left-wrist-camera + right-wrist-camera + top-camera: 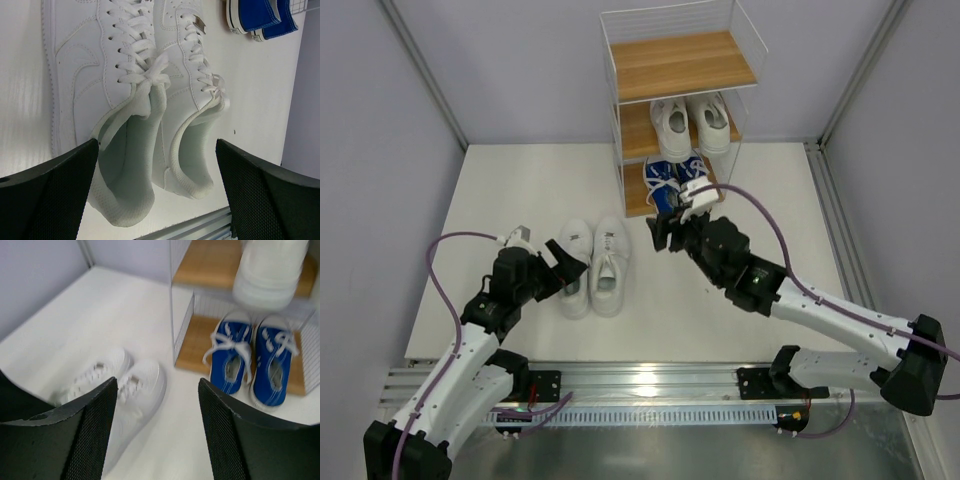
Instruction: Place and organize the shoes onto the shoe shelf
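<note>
The shoe shelf [620, 110] stands at the back centre. Its top board [680, 65] is bare, a white pair [692, 125] sits on the middle board, and the blue pair [670, 180] on the bottom board. Another white pair [592, 265] lies side by side on the floor mat, toes toward the shelf. My left gripper [565, 262] is open at the left side of this pair, above the left shoe; in the left wrist view the two heel openings [150, 165] lie between its wide fingers [45, 195]. My right gripper [665, 232] hangs open and empty in front of the blue pair [250, 365], above the bare mat.
Grey walls close in the white mat on the left, right and back. An aluminium rail [650, 380] runs along the near edge by the arm bases. A purple cable [770, 225] loops over the right arm.
</note>
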`<act>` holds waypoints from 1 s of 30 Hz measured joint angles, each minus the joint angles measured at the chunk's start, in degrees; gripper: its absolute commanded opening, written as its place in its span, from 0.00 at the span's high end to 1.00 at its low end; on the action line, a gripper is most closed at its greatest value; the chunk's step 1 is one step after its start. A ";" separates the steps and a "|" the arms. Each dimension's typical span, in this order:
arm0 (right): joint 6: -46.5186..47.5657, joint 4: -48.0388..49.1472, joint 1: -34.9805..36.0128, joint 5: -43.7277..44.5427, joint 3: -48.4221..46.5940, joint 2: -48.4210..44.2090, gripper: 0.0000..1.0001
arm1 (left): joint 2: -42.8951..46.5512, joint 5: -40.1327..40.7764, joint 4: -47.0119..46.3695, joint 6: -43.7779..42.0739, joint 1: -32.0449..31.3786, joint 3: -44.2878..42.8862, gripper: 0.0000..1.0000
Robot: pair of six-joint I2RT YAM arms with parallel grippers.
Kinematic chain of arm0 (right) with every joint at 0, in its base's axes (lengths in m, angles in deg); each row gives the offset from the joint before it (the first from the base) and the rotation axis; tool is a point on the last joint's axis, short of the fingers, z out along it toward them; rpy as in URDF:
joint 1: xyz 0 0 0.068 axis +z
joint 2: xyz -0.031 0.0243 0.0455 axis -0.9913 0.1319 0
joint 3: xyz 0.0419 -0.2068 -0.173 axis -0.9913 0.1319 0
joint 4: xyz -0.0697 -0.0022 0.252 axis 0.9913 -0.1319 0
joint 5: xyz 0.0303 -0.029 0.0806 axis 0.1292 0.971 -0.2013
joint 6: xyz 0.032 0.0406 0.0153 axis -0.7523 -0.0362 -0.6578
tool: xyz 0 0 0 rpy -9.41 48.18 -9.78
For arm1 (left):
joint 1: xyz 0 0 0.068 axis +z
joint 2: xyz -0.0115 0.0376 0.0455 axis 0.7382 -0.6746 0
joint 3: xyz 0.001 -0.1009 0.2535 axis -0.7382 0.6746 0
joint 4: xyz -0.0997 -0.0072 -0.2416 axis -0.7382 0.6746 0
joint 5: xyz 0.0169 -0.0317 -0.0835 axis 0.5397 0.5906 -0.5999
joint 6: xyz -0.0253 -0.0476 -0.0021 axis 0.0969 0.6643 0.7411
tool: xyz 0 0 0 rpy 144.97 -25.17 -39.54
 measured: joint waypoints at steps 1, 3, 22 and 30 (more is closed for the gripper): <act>-0.98 0.87 1.99 0.70 3.87 -1.31 0.32 | 0.00 0.00 0.00 -0.11 0.00 0.00 0.00; -3.52 0.85 5.40 2.32 10.71 -2.38 0.29 | 0.02 0.02 0.20 -0.22 0.00 -0.09 0.00; -27.65 3.65 27.39 11.26 14.05 12.59 0.00 | 6.67 6.40 7.39 -0.57 0.17 -2.01 0.00; -38.07 -0.83 28.74 19.15 8.39 24.39 0.01 | 8.92 7.98 10.12 -0.57 0.26 -2.01 0.00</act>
